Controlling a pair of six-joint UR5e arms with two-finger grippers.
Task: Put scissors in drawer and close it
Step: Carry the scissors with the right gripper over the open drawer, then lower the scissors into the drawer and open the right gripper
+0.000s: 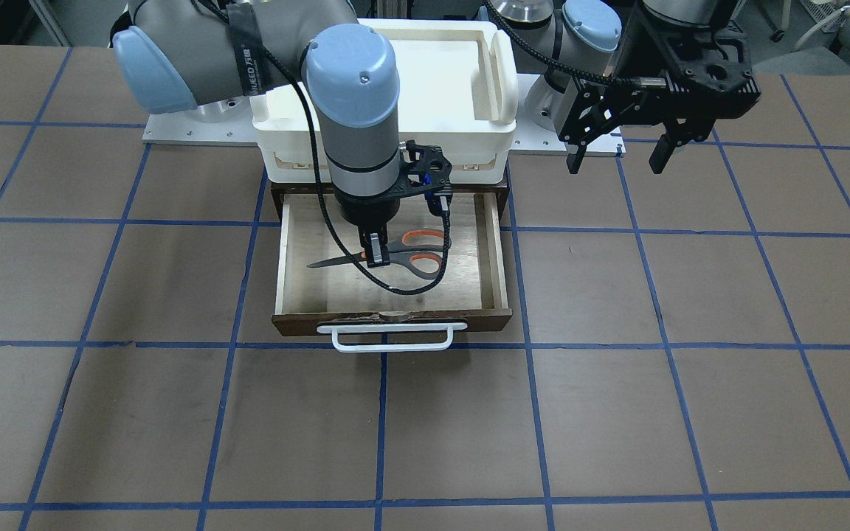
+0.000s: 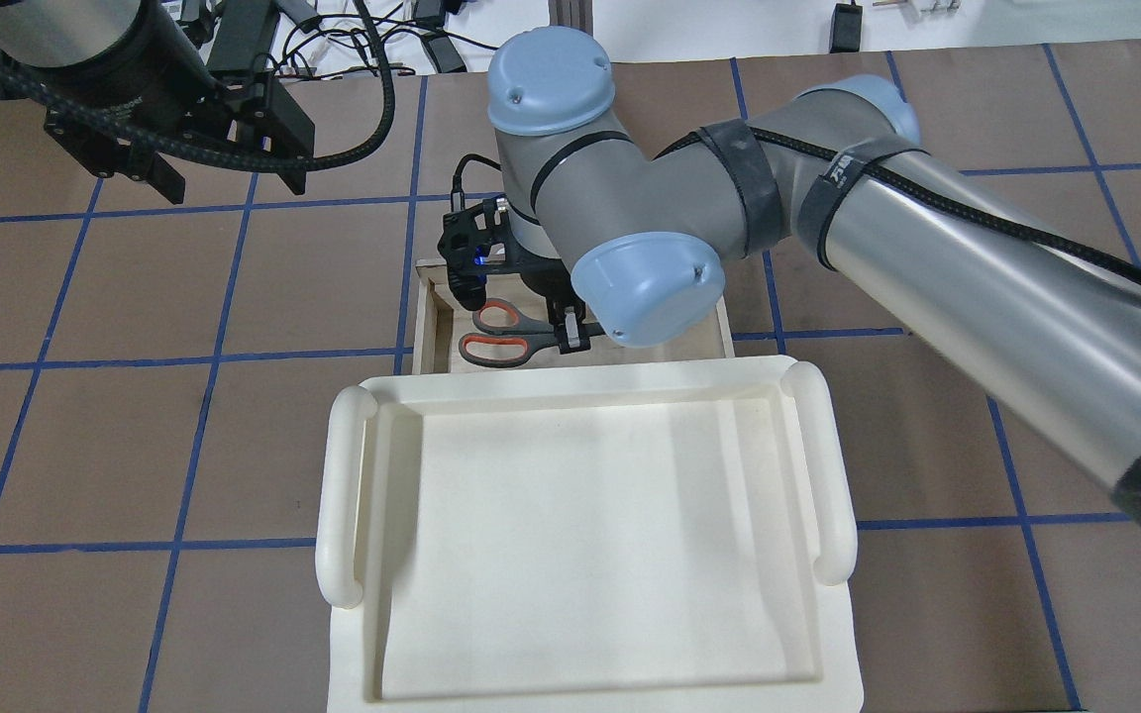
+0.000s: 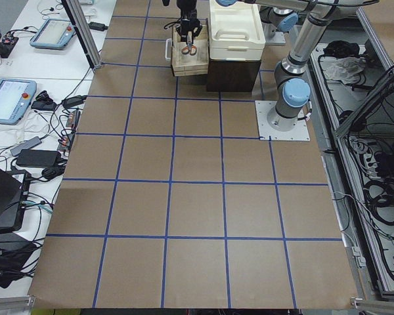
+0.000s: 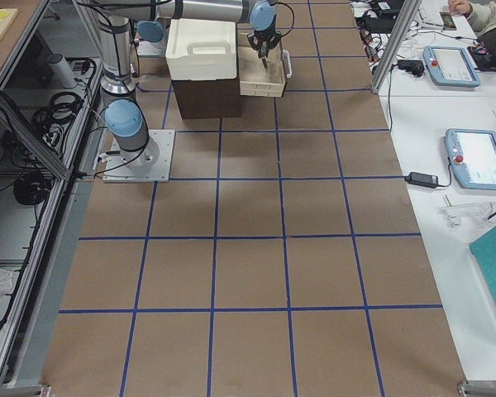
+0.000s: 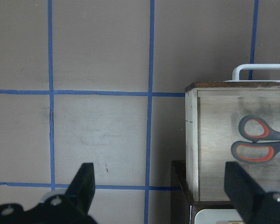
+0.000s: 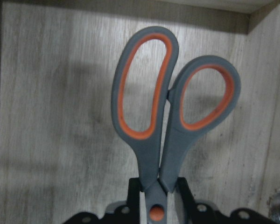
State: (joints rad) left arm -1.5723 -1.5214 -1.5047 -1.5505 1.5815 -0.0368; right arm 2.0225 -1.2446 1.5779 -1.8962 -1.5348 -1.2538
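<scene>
The drawer (image 1: 495, 251) is pulled out, its pale plywood floor showing, with the white bar handle (image 1: 392, 335) at the front. The grey-and-orange scissors (image 1: 403, 254) are inside it, blades towards the view's left. My right gripper (image 1: 375, 252) reaches straight down into the drawer and is shut on the scissors near the pivot (image 6: 151, 154). I cannot tell if the scissors rest on the floor. My left gripper (image 1: 617, 155) is open and empty, held high beside the drawer. Its wrist view shows the drawer (image 5: 214, 140) and the scissors (image 5: 259, 144).
A white plastic tray (image 1: 499, 74) sits on the dark brown cabinet (image 3: 233, 72) that holds the drawer; it also shows in the overhead view (image 2: 343, 495). The brown table has a grid of blue tape lines (image 1: 381, 428).
</scene>
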